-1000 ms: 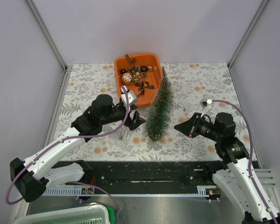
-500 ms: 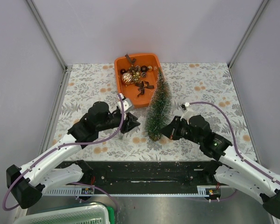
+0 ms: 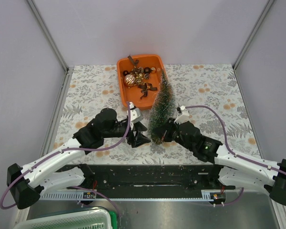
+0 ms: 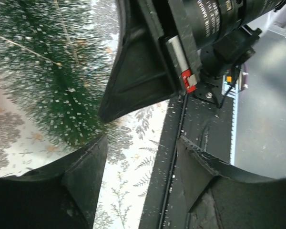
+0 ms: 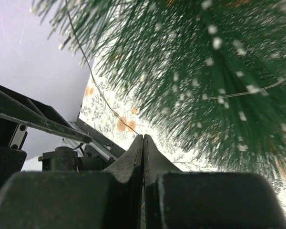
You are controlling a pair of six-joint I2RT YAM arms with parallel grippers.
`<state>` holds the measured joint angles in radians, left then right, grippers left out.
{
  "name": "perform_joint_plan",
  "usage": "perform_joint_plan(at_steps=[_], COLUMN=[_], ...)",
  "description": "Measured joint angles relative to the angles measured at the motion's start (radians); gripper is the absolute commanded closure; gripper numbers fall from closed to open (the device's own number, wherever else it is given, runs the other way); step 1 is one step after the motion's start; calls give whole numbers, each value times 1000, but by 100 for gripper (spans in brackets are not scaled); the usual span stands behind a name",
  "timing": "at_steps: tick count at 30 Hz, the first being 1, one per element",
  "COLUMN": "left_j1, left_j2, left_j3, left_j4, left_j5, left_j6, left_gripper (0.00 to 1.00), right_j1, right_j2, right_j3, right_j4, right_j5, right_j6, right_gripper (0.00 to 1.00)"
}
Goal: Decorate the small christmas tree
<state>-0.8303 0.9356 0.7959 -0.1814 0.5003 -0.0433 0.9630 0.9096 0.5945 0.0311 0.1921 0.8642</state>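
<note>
Nearest the arms, the left end effector (image 3: 139, 137) hung well above the table (image 3: 86, 95), at 9 o'clock of the foot of the small christmas tree (image 3: 161, 105). Its fingers were spread and nothing was between them. The right end effector (image 3: 163, 135) was at 3 o'clock of the same foot, with its fingers pressed together and the tips beside the bristles. The tree stood near the middle of the table, its tip toward 12 o'clock.

The step seemed to be leading a thin wire around the tree before any other decoration. To do this well, I think the right arm should pull only softly on the wire, so that the light tree does not tip. The left one should close on the wire, not on the branches.

A thin wire (image 5: 97, 88) ran among the branches toward the right fingertips, but whether it was pinched there could not be told. The foot of the tree showed between both end effectors, and the tree stood upright. Farther, at 11 o'clock, the orange tray (image 3: 121, 81) held ornaments (image 3: 130, 79) too small to sort out.
</note>
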Motion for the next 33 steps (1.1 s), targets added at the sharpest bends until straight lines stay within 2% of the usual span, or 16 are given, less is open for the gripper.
perform_joint_plan(at_steps=[7,13,18,21,22,25,26,33], left_j1=[-68,-107,-122,-125,-124,-123,-123,-106], left_j2=[31,68,102,119,121,129,129,129], left_j3=[-3,-16,-16,-16,-16,-16,-16,-17], left_j4=[24,51,71,79,82,92,95,101], left_j5=[26,29,16,-11,-17,-41,-45,-74], left_j6=[-8,29,77,119,128,158,164,179], left_gripper=[28,32,50,65,76,97,100,100], right_j1=[92,117,134,137,137,140,140,140], right_j2=[7,-6,3,0,-1,-15,-20,-41], right_j3=[-10,-40,-52,-55,-56,-65,-68,-88], right_j4=[76,156,200,216,219,230,230,240], right_j5=[109,177,208,216,217,218,217,215], right_j6=[26,55,65,65,65,64,64,64], right_gripper=[100,100,100,100,100,99,98,80])
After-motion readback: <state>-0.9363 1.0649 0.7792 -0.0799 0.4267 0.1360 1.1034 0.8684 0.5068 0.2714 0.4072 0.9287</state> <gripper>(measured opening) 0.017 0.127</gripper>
